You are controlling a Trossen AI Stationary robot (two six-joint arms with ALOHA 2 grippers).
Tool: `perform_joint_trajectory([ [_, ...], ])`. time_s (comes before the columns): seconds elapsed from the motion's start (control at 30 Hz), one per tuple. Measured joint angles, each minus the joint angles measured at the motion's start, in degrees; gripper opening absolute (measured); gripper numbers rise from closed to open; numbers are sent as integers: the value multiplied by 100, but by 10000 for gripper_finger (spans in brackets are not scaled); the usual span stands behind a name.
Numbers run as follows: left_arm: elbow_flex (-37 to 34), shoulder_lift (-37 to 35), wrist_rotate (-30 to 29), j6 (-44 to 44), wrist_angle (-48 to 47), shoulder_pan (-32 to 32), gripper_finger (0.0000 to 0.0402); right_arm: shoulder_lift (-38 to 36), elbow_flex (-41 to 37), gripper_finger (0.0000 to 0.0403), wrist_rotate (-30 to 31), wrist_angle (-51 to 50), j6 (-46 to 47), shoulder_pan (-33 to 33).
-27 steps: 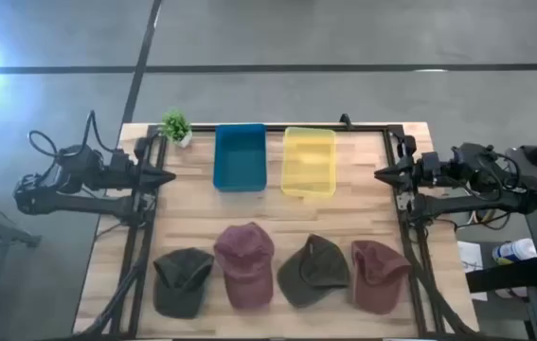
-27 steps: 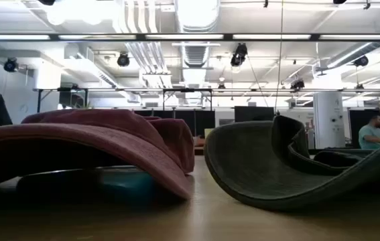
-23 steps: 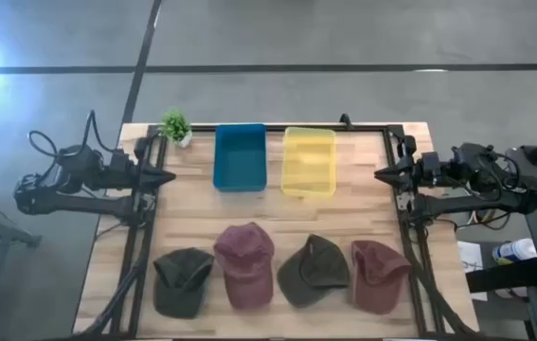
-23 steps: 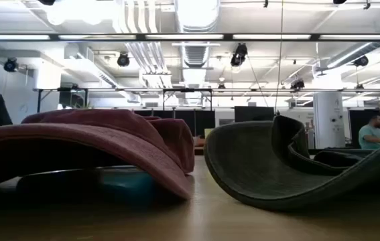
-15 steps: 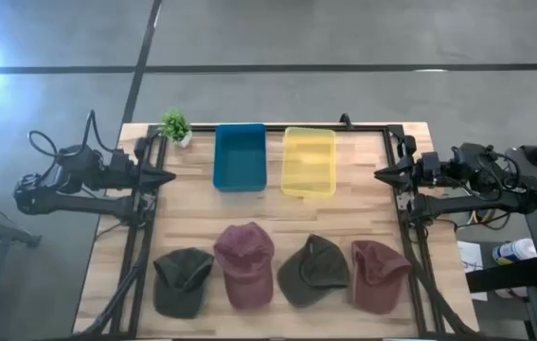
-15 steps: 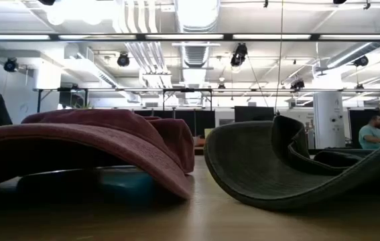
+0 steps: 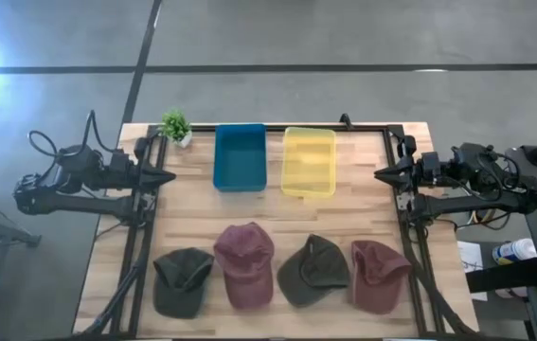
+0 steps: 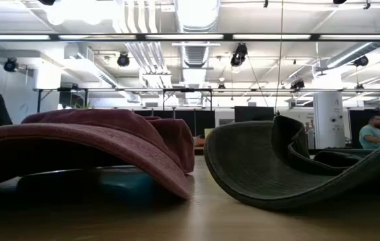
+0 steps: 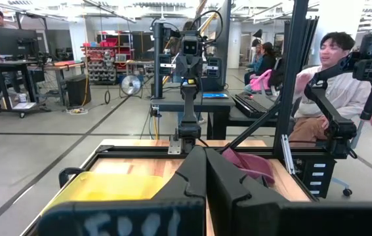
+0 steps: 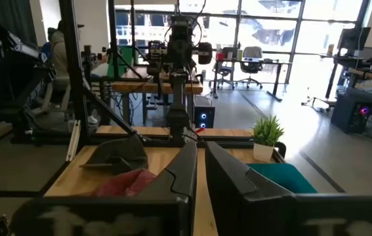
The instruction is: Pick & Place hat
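Both arms parked at the table edges, left gripper (image 7: pixel 166 176) and right gripper (image 7: pixel 380 173) pressed together, so a reach unopened risks shoving a maroon hat (image 7: pixel 245 262) aside.

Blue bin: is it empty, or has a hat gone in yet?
Empty. The high view shows the blue bin with bare floor; all four hats lie along the table's near edge.

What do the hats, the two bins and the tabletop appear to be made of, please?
The four hats, such as the maroon cap and olive cap, look like soft matte fabric: they sag and crease. The blue bin and yellow bin seem smooth moulded plastic, the yellow one slightly translucent. The table looks like light wooden planks, with visible strips.
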Motion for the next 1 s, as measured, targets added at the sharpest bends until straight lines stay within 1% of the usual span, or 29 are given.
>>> perform_joint_trajectory([
  [0.2, -2, 0, 0, 0, 1, 0, 0, 0, 0, 27, 2, 59, -12, -1],
  [0.3, -2, 1, 0, -1, -1, 0, 0, 70, 0, 27, 52, 497, -236, 0],
  [0.4, 0, 0, 0, 0, 0, 1, 0, 128, 0, 27, 346, 917, -139, 0],
  [0.47, -2, 1, 0, -2, -1, 0, 0, 140, -2, 27, 406, 1077, 265, -4],
  [0.53, -1, 0, 0, 0, -1, 1, 0, 140, -2, 27, 424, 1245, 1198, -4],
  [0.57, 0, -1, 0, -1, -1, 0, 0, 140, -2, 27, 538, 1394, 1450, -7],
  [0.67, 0, -1, 0, 0, -2, 1, 0, 234, -6, 27, 1165, 1807, 1881, -14],
  [0.7, 0, 1, 0, 0, -3, 0, 0, 321, -13, 27, 1216, 1925, 2055, -15],
  [0.83, -1, 1, 0, 0, -5, 0, 0, 868, -35, 27, 1158, 1947, 3057, -13],
  [0.9, -1, -1, 0, 0, -6, 0, 0, 1139, -42, 27, 876, 1892, 3291, -13],
  [1.0, -2, -1, 0, 31, 38, 2, 0, 1436, -37, 27, 301, 1961, 3308, -15],
])
